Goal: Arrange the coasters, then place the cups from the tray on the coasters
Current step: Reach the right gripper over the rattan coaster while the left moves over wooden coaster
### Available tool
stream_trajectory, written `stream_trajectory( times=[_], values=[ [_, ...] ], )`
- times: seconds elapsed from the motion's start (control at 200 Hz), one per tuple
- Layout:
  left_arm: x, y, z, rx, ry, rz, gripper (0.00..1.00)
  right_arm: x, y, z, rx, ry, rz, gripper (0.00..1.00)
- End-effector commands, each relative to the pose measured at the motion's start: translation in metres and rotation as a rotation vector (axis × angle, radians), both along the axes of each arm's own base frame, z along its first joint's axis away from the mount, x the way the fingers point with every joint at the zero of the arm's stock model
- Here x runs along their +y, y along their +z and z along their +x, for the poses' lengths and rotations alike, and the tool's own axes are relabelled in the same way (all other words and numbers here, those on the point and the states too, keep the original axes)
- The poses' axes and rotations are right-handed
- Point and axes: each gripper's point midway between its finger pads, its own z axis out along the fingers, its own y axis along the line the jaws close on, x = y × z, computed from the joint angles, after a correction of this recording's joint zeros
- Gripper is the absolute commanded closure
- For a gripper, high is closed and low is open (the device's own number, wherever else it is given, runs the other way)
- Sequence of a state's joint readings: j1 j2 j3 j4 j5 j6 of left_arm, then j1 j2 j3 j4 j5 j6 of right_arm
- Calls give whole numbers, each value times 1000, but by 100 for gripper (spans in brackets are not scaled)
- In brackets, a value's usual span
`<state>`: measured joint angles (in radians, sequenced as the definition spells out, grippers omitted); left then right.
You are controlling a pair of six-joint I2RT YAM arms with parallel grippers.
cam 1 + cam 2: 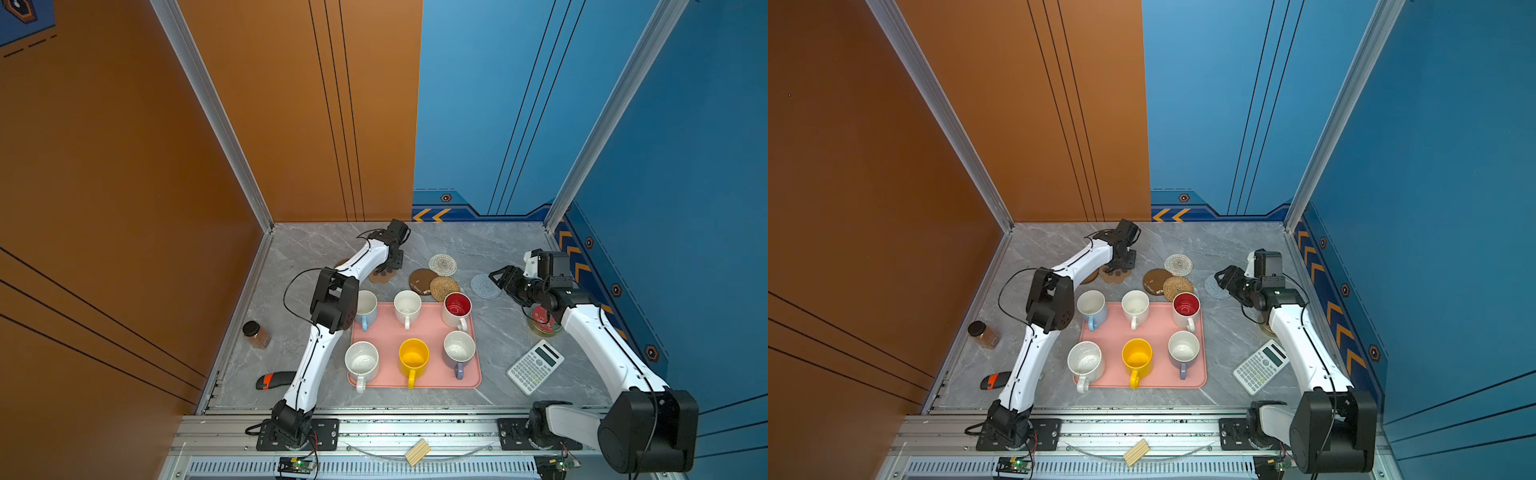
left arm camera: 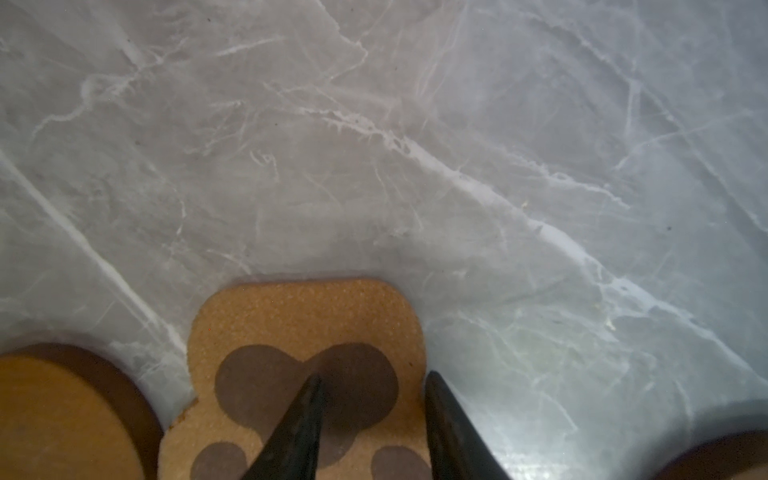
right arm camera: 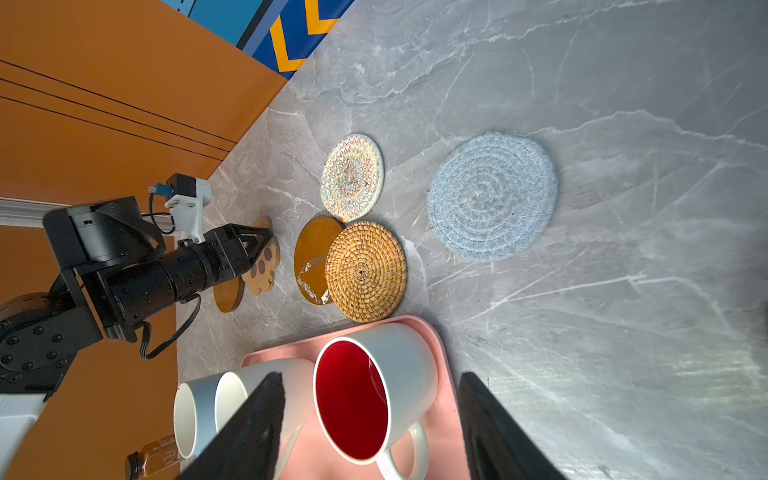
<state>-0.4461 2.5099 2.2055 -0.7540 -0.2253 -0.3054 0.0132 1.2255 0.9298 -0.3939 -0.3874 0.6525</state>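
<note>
Beneath the spread left pincer (image 2: 372,376) lies the paw-shaped coaster (image 2: 303,316).

Colour identification: tray (image 1: 432,332) pink; near-middle cup (image 1: 413,357) yellow; far-right cup (image 1: 457,309) white with red interior; paw coaster (image 2: 307,316) tan with brown pads; rightmost coaster (image 3: 492,195) pale blue, woven.

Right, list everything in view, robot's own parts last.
cups: six, light blue, white, red-lined, speckled, yellow, lavender, on the tray
tray: one, pink, mid-table
coasters: six, tan paw, two brown discs, rattan, cream, blue-grey, behind the tray
jar: one, brown, table's left edge
tool: one, black-orange, front left
calculator: one, white, right of tray
tin: one, red-topped, under right arm
wood piece: one, pale, front rail
table: one, grey marble, underneath
left hand: one, black, open, at paw coaster
right hand: one, black, open, near blue-grey coaster
</note>
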Motion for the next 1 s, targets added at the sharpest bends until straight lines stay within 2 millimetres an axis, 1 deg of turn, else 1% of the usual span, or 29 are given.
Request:
stream_trajectory(
  times=[0.0,0.195,0.335,0.446,0.541,0.661,0.801,0.906,0.996],
  values=[
    [14,-19,-37,147,-31,69,59,-2,-4,-8,23,-15,-12,35],
    [19,-16,-41,151,-39,85,59,1,-2,-7,18,-7,-11,35],
    [27,-14,-42,149,-27,104,58,4,-1,-6,14,0,-10,35],
    [31,-9,-41,139,-21,115,57,6,-3,-5,18,4,-8,35],
    [34,-1,-36,118,-12,109,56,8,-4,-4,17,13,-7,35],
    [30,18,-25,72,-15,91,55,12,-4,0,20,25,-8,35],
    [21,49,-8,-10,-18,56,52,19,0,9,19,51,-15,35],
    [10,74,0,-66,-29,22,51,24,3,17,24,73,-27,35],
    [-4,93,-1,-100,-55,-10,50,28,6,24,29,98,-43,35]
  ],
)
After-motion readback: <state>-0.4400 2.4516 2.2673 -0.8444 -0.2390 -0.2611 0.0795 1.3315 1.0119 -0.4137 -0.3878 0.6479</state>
